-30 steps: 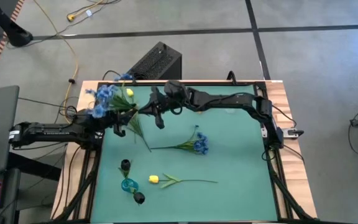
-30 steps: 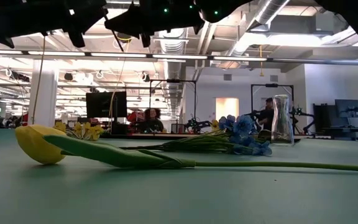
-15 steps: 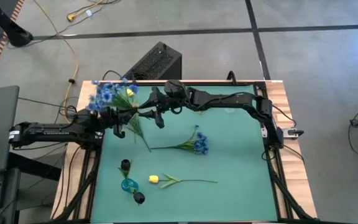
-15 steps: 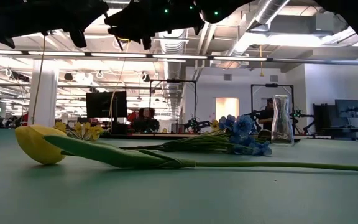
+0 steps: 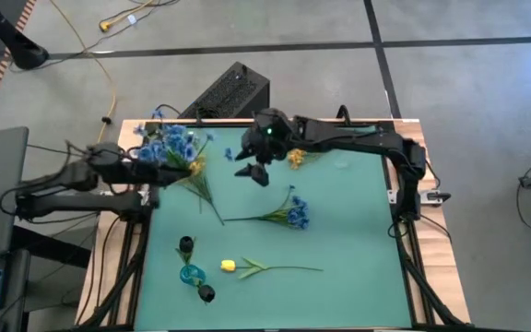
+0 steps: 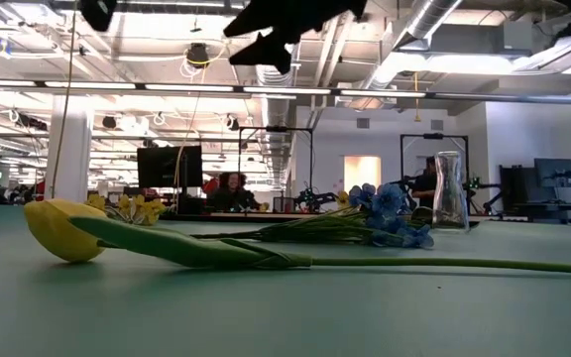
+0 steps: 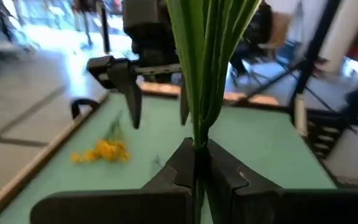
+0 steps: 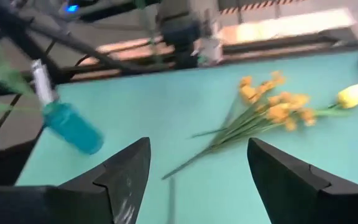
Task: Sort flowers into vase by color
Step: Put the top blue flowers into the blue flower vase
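My left gripper (image 5: 155, 169) is raised over the table's far left and shut on a bunch of blue flowers (image 5: 169, 143). My right gripper (image 8: 197, 180), also raised over the middle of the far half (image 5: 252, 173), is open with nothing between its fingers. Yellow-orange flowers (image 8: 272, 109) lie flat on the mat below the bunch (image 5: 194, 164). Another orange cluster (image 5: 295, 159) lies near the far edge. A blue flower (image 5: 293, 214) and a yellow tulip (image 5: 230, 266) lie flat farther forward. A clear glass vase (image 6: 449, 191) stands upright at the far right. My left gripper pinches several green stems (image 7: 196, 134) of the blue bunch together between its two fingers. The fingers come level from the table's left and lie across the stems. The stems stand upright above the fingers, the blossoms on top, and the bunch is lifted clear of the table.
A teal vessel (image 5: 190, 274) with two dark flowers in it sits at the near left. The table's wooden rim (image 5: 132, 231) runs along the left side. Bare mat (image 5: 358, 240) spans the near right.
My right gripper has let go of the blue bunch's stems and drawn toward the table's right. My left gripper has risen with the bunch and pulled it a little toward the left edge. The flowers lying on the mat have stayed put.
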You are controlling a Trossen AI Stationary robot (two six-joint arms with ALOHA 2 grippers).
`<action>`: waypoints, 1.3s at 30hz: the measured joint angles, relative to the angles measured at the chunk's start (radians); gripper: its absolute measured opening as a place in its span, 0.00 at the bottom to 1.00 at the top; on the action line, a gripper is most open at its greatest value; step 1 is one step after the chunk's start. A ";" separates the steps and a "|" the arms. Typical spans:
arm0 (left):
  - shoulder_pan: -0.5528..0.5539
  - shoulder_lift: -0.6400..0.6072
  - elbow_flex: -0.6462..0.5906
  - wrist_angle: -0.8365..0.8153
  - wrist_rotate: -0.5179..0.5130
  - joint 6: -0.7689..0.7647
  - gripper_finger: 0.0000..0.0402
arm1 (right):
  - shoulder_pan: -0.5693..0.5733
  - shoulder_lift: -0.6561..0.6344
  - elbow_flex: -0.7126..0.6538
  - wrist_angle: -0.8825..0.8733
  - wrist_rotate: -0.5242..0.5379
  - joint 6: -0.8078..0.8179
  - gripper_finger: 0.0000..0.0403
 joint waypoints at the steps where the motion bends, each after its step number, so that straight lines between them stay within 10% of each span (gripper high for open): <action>1: -0.010 -0.007 0.028 -0.036 0.009 -0.003 0.00 | 0.015 0.000 0.000 -0.005 0.012 0.007 0.73; 11: -0.102 -0.177 0.023 -0.004 0.420 0.011 0.00 | 0.206 0.002 0.000 0.057 0.303 0.087 0.73; 22: -0.190 -0.191 -0.206 0.506 0.717 -0.241 0.00 | 0.331 0.046 -0.002 0.071 0.603 0.228 0.73; 39: -0.643 -0.098 -0.413 0.795 0.481 -0.077 0.00 | 0.315 0.118 0.000 0.095 0.667 0.321 0.73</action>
